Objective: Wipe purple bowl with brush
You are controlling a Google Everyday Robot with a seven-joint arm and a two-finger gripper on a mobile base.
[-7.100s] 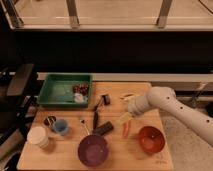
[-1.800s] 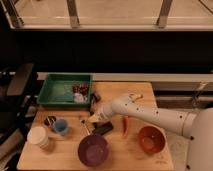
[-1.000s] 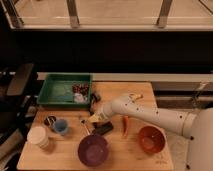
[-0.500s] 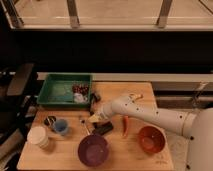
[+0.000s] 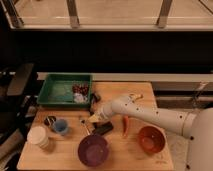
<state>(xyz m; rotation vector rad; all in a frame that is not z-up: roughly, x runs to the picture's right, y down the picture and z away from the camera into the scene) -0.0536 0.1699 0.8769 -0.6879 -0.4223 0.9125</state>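
- The hand (image 5: 94, 119) is found low over the middle of the wooden bench (image 5: 60, 155), at the end of the white arm (image 5: 150, 114), which reaches in from the right.
- The hand is shut; whether it is clamped on anything cannot be told.
- The purple bowl (image 5: 93, 149) is seen upright at the front of the bench, just in front of the hand and apart from it.
- The brush (image 5: 85, 128) is made out as a slim dark line between the hand and the purple bowl's rear rim, and as a dark head behind the hand, beside the green tray's right end; whether it is touched by the hand cannot be told.
- A short black block (image 5: 103, 128) is noted just beside the hand, on its right.
- A red-orange bowl (image 5: 151, 139) is placed to the right of the purple bowl, well apart from it.
- A slim orange-red item (image 5: 126, 125) is seen between the black block and the red-orange bowl.
- A green tray (image 5: 54, 92) is set at the rear left, with small items in its right end.
- A white cup (image 5: 37, 135) and a blue cup (image 5: 61, 126) are recorded at the left.
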